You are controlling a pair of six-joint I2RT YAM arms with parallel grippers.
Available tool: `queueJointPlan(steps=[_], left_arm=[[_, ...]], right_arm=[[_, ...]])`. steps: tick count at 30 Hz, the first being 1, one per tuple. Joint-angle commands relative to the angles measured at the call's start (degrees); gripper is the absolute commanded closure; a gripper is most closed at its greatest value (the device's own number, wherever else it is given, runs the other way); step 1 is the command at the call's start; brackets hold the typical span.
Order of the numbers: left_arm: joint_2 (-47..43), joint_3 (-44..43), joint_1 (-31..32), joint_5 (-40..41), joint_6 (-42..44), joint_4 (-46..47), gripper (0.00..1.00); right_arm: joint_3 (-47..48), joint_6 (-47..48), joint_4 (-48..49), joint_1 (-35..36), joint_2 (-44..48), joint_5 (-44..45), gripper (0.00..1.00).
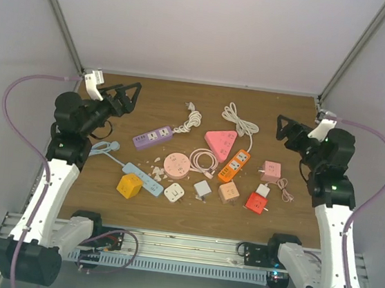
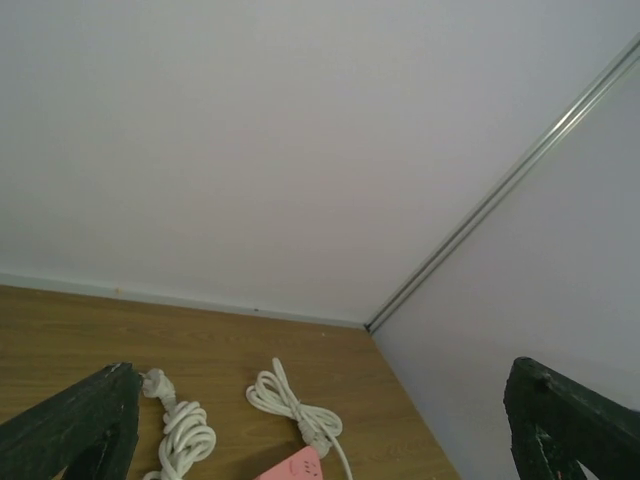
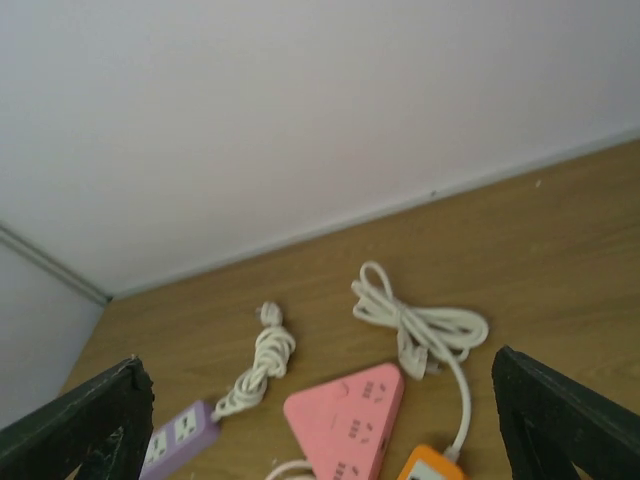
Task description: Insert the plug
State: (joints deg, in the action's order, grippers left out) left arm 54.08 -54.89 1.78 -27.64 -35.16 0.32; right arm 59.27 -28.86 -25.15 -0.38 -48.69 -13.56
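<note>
Nothing done yet. My left tool [image 1: 134, 98] and right tool [image 1: 280, 128] both hang spread and empty above the table [image 1: 88, 202]. The plug [image 1: 190, 106] on its coiled white cord lies loose beyond the purple strip [image 1: 153, 137] — grasping and inserting both remain.

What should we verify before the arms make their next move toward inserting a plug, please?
1. Left end effector open and empty: ok.
2. Right end effector open and empty: ok.
3. Both held off to the sides, touching nothing on the table: ok.
4. Purple strip lying with its sockets facing up: ok.
5. Its plug lying free, with nothing on top: ok.
6. Which plug and which socket are meant: cannot tell.
</note>
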Motion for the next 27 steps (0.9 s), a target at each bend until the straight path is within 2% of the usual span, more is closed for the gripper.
queueJointPlan(steps=[1,6,11,14,18,22,27], left_arm=[[-0.01,2.66,0.35,-0.33,-3.52,9.72,0.02],[0.15,7.63,1.78,-4.50,-3.40,18.41,0.01],[4.87,9.96,6.78,-8.66,-2.49,21.63,0.01],[10.21,7.82,11.81,-6.07,-0.01,18.01,0.01],[20.32,5.52,16.70,-5.44,-2.33,17.40,0.01],[31.97,0.46,19.42,-4.47,-6.63,16.31,0.03],[41.79,-6.70,21.88,-2.34,-7.24,11.93,0.04]], right_arm=[[-3.95,-2.77,3.69,-1.81,0.38,-11.40,0.07],[-7.46,-2.04,6.65,-2.10,-1.99,-19.29,0.05],[-11.45,-5.17,12.68,-1.38,-4.36,-20.17,0.06],[-13.09,-7.45,14.86,-0.29,-5.59,-17.77,0.06],[-12.88,-8.93,13.17,2.60,-8.68,-12.96,0.06],[-13.39,-9.64,11.79,4.68,-11.57,-7.92,0.07],[-14.85,-8.43,15.62,5.71,-16.08,-5.87,0.06]])
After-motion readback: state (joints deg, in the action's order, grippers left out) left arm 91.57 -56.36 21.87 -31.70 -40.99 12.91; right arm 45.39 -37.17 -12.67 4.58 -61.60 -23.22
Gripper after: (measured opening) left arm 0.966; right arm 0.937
